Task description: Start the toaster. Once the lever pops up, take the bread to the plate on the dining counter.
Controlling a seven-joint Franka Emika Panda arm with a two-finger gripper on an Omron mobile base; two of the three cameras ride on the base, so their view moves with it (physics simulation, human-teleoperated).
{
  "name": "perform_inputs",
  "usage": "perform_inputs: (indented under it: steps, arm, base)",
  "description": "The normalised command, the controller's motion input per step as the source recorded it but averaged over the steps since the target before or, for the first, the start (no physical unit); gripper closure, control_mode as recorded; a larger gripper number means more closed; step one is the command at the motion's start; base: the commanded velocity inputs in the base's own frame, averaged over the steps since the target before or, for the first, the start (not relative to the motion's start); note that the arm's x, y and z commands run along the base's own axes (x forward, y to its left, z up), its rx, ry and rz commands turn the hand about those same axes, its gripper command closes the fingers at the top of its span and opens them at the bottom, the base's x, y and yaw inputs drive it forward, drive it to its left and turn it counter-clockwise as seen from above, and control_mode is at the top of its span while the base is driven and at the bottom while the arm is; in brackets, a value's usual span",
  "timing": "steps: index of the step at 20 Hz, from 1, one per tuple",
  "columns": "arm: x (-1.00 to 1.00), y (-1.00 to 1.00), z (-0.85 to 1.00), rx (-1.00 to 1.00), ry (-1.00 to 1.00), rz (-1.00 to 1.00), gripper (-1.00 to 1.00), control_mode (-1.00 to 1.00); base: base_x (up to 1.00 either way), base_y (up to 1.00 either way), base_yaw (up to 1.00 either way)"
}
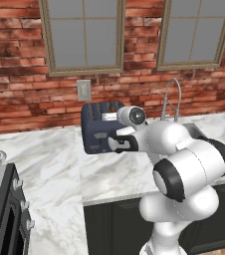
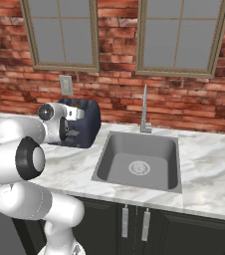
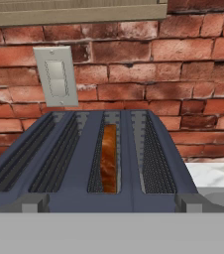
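The dark navy toaster [image 1: 95, 133] stands on the marble worktop against the brick wall. From above, the toaster [image 3: 84, 163] shows four slots, and the brown bread [image 3: 109, 158] sits deep in the third slot from the left. My gripper [image 1: 116, 144] hovers just in front of the toaster's [image 2: 88, 125] front face, near its top edge. The gripper [image 2: 69, 130] is open and holds nothing. My gripper's fingers show at the toaster's near corners. The plate and the dining counter are out of view.
A steel sink [image 2: 104, 164] with a tall faucet [image 2: 144, 112] lies right of the toaster. A wall outlet [image 3: 57, 74] sits behind the toaster under a window. A stove [image 1: 2, 214] stands at the far left. Bare marble worktop [image 1: 50, 169] stretches left of the toaster.
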Motion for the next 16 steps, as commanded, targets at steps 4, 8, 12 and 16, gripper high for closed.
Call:
perform_inputs:
  steps: [4,8,12,16]
  arm:
    - [0.0,0.0,0.0,0.0,0.0,0.0,-1.0,-1.0]
    - [0.0,0.0,0.0,0.0,0.0,0.0,-1.0,-1.0]
    - [0.0,0.0,0.0,0.0,0.0,0.0,-1.0,-1.0]
    - [0.0,0.0,0.0,0.0,0.0,0.0,-1.0,-1.0]
  base:
    - [0.0,0.0,0.0]
    - [0.0,0.0,0.0]
    - [0.0,0.0,0.0]
    - [0.0,0.0,0.0]
